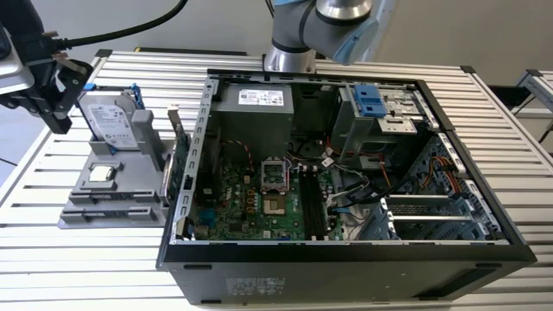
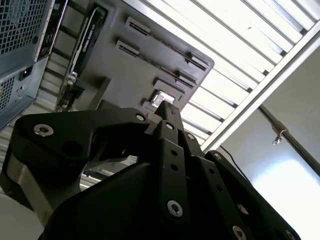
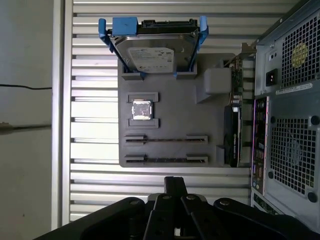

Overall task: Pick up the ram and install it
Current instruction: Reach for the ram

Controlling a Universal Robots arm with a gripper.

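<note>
We see the gripper [image 1: 59,120] hanging above the slatted bench [image 1: 87,259], toward its far corner on the exterior view's left, just beside the hard drive [image 1: 112,120]. In both wrist views its fingers [image 3: 175,182] look pressed together into a single tip, with nothing between them.

The ram [image 3: 165,140] is apart from the gripper. It stands on edge as a thin dark strip in the long slots of the grey holder [image 3: 175,100]. Those slots are at the holder's end opposite the hard drive, and the small square processor [image 3: 141,110] lies between the two.

A graphics card [image 3: 232,130] stands along the holder's edge that faces the open computer case [image 1: 346,259]. The case sits at the bench's middle, and the motherboard's black slots [image 1: 313,204] lie inside it.
</note>
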